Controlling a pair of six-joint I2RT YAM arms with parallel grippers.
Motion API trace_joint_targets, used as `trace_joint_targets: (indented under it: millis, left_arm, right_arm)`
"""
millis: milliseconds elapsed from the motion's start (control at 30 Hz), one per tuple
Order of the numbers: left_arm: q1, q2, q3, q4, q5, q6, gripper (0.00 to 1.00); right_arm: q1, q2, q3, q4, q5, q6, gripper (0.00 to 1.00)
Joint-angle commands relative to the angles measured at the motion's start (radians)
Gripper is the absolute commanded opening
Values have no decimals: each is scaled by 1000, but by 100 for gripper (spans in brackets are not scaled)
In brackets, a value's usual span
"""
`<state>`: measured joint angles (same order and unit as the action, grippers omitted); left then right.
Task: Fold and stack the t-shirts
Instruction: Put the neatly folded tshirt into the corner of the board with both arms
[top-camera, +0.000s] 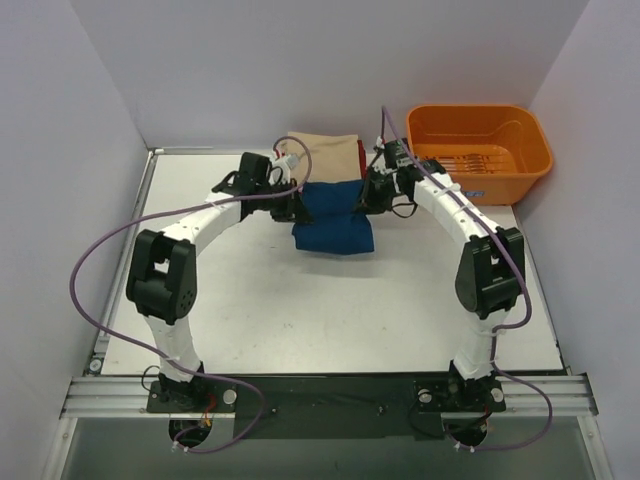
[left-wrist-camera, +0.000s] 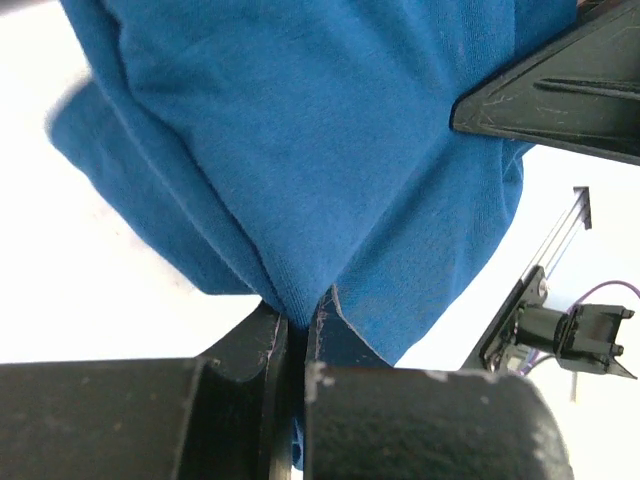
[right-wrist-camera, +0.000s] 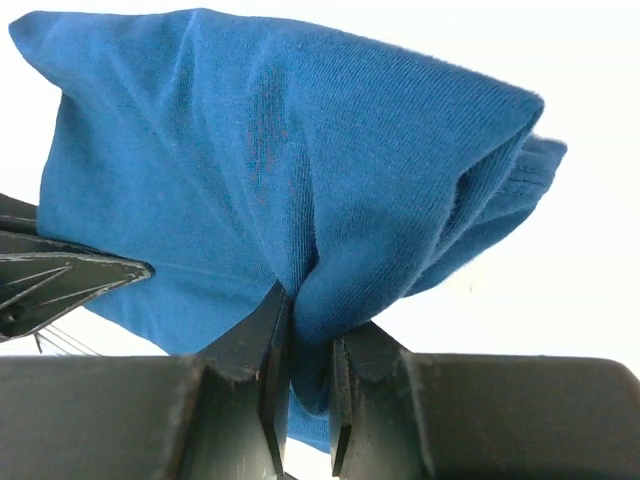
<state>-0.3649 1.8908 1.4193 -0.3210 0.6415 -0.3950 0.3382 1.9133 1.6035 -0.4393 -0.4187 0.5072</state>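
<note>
**Blue t-shirt pinched by both hands, far-centre worktop**

Top view. Item: blue t-shirt (top-camera: 335, 222), bunched, at the far middle of the white worktop (top-camera: 300, 310). Left hand (top-camera: 297, 206) is at its left edge and right hand (top-camera: 363, 199) at its right edge. A beige folded shirt (top-camera: 320, 157) lies just behind, partly covered by the arms. An orange tub (top-camera: 478, 150) stands at the far right, apart from the cloth.

Left wrist view. Left hand (left-wrist-camera: 300, 315): fingers narrow, clamping a fold of the blue t-shirt (left-wrist-camera: 330, 150), which fills most of the view.

Right wrist view. Right hand (right-wrist-camera: 305, 310): fingers narrow, gripping a thick fold of the blue t-shirt (right-wrist-camera: 280, 150); a stitched hem shows at the right.
</note>
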Motion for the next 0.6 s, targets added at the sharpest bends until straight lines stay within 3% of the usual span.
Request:
trace_joint_targets:
  millis: [0, 233, 467, 567]
  left_arm:
    - [23, -64, 154, -41, -52, 100, 0]
    - [35, 124, 488, -52, -114, 97, 0]
    - [81, 413, 884, -98, -131, 105, 0]
    - [89, 490, 952, -102, -120, 91, 0]
  right_arm:
    - [-11, 35, 226, -41, 52, -76, 0]
    - [-39, 352, 743, -21, -14, -115, 0]
    - [-110, 492, 799, 258, 21, 16, 0]
    - [-113, 571, 887, 333, 55, 43, 0]
